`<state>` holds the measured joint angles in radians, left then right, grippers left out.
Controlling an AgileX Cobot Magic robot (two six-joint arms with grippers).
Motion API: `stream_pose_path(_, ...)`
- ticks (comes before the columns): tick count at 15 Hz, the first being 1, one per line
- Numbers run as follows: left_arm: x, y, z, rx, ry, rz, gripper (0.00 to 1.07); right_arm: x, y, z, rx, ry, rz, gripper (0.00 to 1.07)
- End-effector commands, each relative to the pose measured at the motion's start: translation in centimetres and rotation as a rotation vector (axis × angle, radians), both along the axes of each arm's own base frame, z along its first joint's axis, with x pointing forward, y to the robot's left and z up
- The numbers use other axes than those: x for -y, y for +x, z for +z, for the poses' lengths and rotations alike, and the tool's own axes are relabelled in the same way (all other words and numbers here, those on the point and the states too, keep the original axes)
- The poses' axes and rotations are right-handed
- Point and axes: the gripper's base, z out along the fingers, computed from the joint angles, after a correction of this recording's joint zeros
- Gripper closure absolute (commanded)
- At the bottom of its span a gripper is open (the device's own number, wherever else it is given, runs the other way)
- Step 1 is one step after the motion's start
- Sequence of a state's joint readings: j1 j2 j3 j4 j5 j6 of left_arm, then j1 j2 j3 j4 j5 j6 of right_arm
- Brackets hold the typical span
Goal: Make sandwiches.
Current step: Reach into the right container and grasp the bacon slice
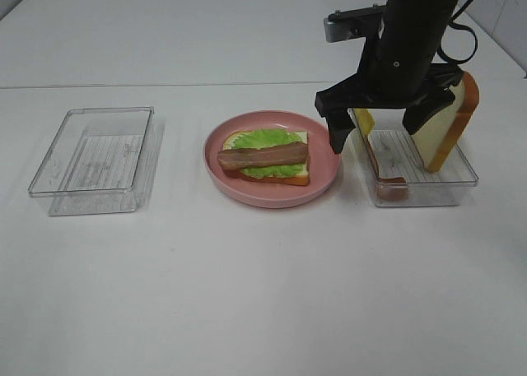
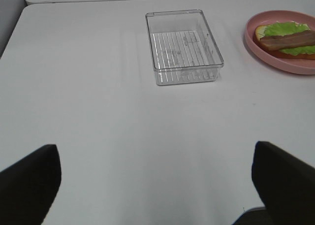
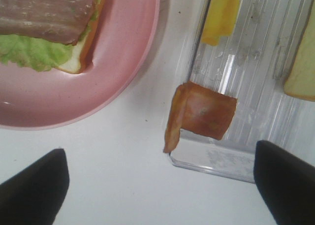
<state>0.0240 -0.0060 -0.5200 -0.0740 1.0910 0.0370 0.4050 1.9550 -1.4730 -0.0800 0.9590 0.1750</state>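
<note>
With the right gripper [image 1: 377, 133] and left gripper [image 2: 157, 185] gaping wide and empty, we would pinch mid-fold the probably light, floppy reddish-brown bacon strip [image 3: 202, 114] folded over the clear rectangular plastic tray's rim [image 3: 211, 162], at 3 o'clock of the open-faced lettuce-and-bacon sandwich [image 1: 265, 155].

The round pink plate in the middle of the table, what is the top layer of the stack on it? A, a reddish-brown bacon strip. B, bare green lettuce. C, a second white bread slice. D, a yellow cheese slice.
A: a reddish-brown bacon strip lies across the ruffled green lettuce leaf on the round pink plate, while the yellow cheese slice is in the clear rectangular plastic tray.
</note>
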Motion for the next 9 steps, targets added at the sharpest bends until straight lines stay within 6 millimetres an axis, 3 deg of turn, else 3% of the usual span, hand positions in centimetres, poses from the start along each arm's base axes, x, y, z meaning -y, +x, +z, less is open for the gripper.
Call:
stream_pose_path(1, 0.0, -0.2, 0.1, 0.031, -0.005, 0.001, 0.06, 0.0, 0.6, -1.6, -0.021, -0.025, -0.003, 0.10)
stream_pose_path(6, 0.0, -0.2, 0.1, 0.031, -0.005, 0.001, 0.06, -0.2, 1.4, -4.2, -0.035, -0.046, 0.012, 0.14)
stream_pose_path(8, 0.0, -0.2, 0.1, 0.031, -0.005, 0.001, 0.06, -0.2, 1.5, -4.8, -0.039, -0.052, 0.015, 0.25)
stream_pose_path(9, 0.0, -0.2, 0.1, 0.031, -0.005, 0.001, 0.06, -0.2, 1.6, -4.8, -0.033, -0.049, 0.015, 0.36)
